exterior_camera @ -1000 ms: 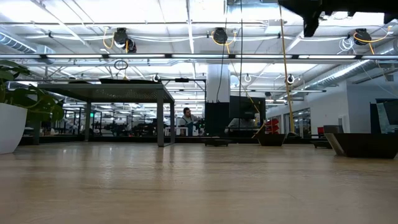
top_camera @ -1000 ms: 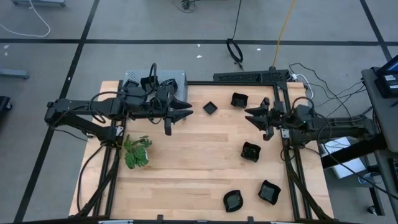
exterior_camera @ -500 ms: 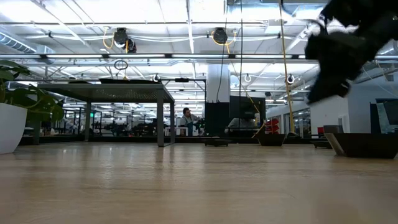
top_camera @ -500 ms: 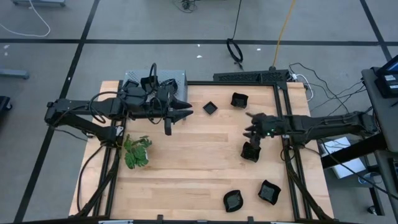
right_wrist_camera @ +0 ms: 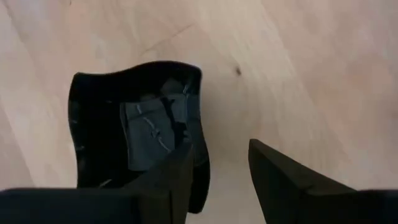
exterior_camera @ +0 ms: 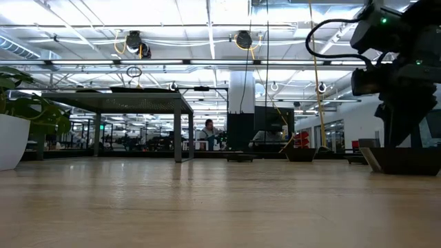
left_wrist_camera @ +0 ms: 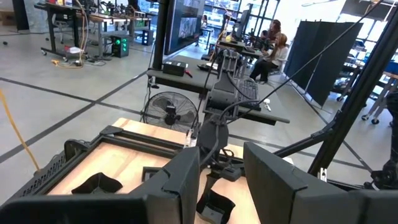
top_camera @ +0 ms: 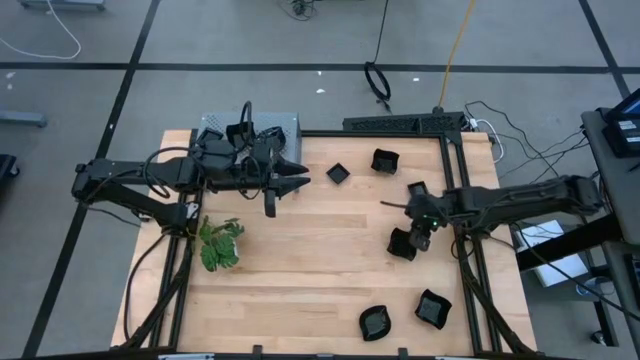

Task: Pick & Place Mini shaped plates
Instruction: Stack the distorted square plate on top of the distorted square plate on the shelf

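Glossy black, the small squarish plate [top_camera: 402,243] lies on the pale wooden table [top_camera: 320,270] at about four o'clock from the board's centre, and the right gripper [top_camera: 421,238] stands over that plate's three-o'clock edge in the high view. Five more small black dishes show there: one square [top_camera: 339,173] and one lobed [top_camera: 384,160] toward twelve o'clock, one partly hidden just above the right gripper, one rounded [top_camera: 375,322] and one squarish [top_camera: 433,308] toward five o'clock. The left gripper [top_camera: 300,177] hangs at ten o'clock, well apart from every dish, above a green leafy plant [top_camera: 221,244].

In the low view the right arm comes down at the right edge onto a dark dish [exterior_camera: 403,160] that the picture's edge cuts off; its fingertips are hidden behind the rim.

The left wrist view shows that arm's two dark fingers [left_wrist_camera: 183,180] spread apart with nothing between them, and dishes beyond on the board.

The right wrist view looks straight down: one finger [right_wrist_camera: 174,180] sits inside the plate's [right_wrist_camera: 134,124] wavy rim, the other outside on bare wood, a gap between them, the rim in that gap. Whether they touch it cannot be made out. The plate's near side is hidden by the gripper.
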Controlling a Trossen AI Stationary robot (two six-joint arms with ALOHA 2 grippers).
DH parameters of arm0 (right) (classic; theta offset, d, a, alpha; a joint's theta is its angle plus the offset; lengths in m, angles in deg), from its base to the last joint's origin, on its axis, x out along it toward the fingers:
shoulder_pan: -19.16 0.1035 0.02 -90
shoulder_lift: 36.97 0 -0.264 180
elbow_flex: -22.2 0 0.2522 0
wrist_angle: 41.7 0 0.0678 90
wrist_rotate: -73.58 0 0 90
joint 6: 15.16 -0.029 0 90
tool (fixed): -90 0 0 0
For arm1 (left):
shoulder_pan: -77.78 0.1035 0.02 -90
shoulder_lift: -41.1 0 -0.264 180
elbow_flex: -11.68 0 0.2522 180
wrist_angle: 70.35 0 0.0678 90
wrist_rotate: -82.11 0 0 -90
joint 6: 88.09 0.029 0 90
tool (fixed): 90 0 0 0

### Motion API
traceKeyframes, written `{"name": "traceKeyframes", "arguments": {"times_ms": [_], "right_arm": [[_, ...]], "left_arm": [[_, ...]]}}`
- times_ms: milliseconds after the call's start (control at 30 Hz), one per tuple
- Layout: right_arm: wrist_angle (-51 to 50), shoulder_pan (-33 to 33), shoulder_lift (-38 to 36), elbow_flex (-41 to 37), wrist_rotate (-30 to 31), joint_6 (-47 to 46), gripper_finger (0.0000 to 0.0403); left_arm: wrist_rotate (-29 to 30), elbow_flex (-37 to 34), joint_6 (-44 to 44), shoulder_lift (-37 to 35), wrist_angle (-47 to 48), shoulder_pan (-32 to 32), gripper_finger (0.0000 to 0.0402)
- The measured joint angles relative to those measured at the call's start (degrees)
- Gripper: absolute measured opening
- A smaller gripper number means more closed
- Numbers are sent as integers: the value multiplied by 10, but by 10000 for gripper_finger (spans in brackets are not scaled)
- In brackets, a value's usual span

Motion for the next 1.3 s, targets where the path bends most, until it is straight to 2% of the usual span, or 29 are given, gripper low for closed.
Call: {"name": "traceKeyframes", "arguments": {"times_ms": [300, 533, 667, 833, 933, 1033, 1133, 1300], "right_arm": [[54, 0, 65, 0, 0, 98, 142], [100, 1, 108, 0, -1, 121, 136], [111, 1, 122, 0, -1, 153, 100], [117, 1, 131, 0, -22, 179, 17], [137, 1, 130, 0, -38, 175, 8], [198, 1, 128, 0, -44, 168, 2], [287, -2, 135, 0, -26, 154, 2], [428, -24, 205, 16, -30, 145, 1]], "left_arm": [[0, 0, -8, 0, 0, 0, 127], [0, 0, -8, 0, 0, 0, 127], [0, 0, -8, 0, 1, 0, 127], [0, 0, -8, 0, 5, 0, 127], [0, 0, -19, 0, 5, 0, 127], [0, 0, -21, 0, 5, 0, 127], [0, 0, -22, 0, 5, 0, 127], [0, 0, -23, 0, 5, 0, 127]]}}
